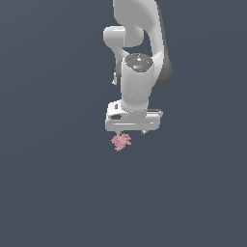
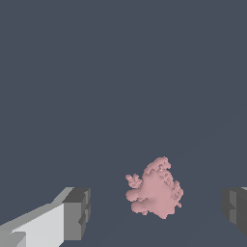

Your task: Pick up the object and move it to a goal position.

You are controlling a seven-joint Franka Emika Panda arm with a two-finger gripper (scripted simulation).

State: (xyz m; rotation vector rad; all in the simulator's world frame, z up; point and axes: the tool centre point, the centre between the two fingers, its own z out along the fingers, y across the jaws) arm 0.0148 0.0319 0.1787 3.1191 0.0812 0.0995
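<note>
From my seat, the gripper (image 1: 131, 132) fingers (image 2: 77, 212) were mostly hidden under the hand in the exterior view. The wrist view cut both off (one almost wholly). The arm's (image 1: 140, 29) base lay out of frame.

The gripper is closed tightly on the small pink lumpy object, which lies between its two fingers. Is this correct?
Not quite. The gripper is open: the wrist view shows clear gaps between each of the fingers and the pink object. The object does lie between the two fingers.

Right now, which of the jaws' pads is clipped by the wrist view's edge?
The pad without white finger visible; the other pad shows its white finger.
</note>
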